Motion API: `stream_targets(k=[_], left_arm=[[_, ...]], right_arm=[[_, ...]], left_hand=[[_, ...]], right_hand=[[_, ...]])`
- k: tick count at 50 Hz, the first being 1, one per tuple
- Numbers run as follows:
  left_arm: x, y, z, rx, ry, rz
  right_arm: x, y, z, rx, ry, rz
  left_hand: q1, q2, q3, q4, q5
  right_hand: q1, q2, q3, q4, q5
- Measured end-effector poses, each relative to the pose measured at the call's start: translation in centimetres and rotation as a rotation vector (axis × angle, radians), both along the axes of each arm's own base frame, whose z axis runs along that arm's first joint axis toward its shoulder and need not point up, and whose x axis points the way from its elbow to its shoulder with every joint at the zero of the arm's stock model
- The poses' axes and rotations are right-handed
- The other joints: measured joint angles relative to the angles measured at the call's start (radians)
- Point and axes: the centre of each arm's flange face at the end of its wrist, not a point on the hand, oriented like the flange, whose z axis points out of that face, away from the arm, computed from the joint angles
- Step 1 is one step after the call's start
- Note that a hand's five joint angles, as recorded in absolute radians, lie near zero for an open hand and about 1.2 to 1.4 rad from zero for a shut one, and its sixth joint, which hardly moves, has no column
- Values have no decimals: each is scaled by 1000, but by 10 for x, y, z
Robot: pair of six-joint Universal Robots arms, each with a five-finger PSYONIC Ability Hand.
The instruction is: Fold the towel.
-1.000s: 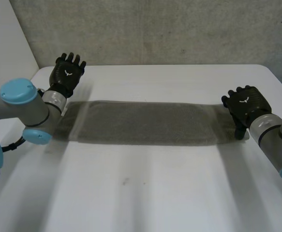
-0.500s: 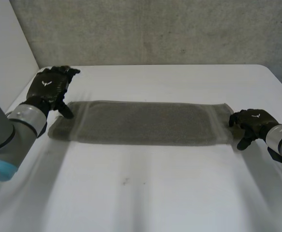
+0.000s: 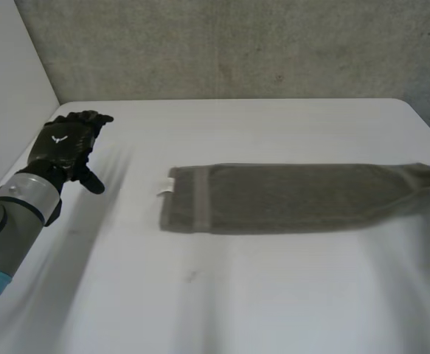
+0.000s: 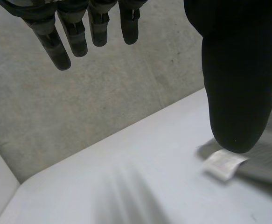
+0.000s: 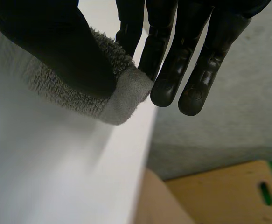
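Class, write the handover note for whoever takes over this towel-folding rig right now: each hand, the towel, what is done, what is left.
Left hand: open, holding nothing, beside the towel at its labelled end, not touching it.
Right hand: thumb and fingers pinch the towel's other end at the table edge.
Done: one end gripped; towel lies stretched out, no end-to-end fold.
Left: take the labelled end and fold.

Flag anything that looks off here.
The grey-brown terry towel lies off-centre, reaching the right edge of the white table, its end bunched and pinched in the right robot hand. The left robot hand is open, clear of the towel's tagged end.
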Motion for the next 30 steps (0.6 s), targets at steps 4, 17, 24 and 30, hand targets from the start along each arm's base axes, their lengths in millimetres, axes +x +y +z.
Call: stream_targets(k=[4, 17, 24, 30], left_arm=[[7, 3, 5, -12, 2, 18], [10, 11, 15, -38, 9, 25], [6, 15, 18, -48, 12, 9], [-3, 17, 16, -48, 11, -18]], right_arm=[[10, -7, 33, -103, -2, 42], [223, 76, 75, -225, -301, 745], [321, 165, 19, -123, -337, 1097], [334, 187, -19, -34, -324, 1131]], left_hand=[[0, 0, 0, 0, 0], [0, 0, 0, -1, 0], [0, 0, 0, -1, 0], [0, -1, 0, -1, 0]], right_hand=[[4, 0, 2, 0, 2], [4, 12, 9, 0, 7], [4, 12, 9, 1, 9], [-318, -354, -344, -354, -307]])
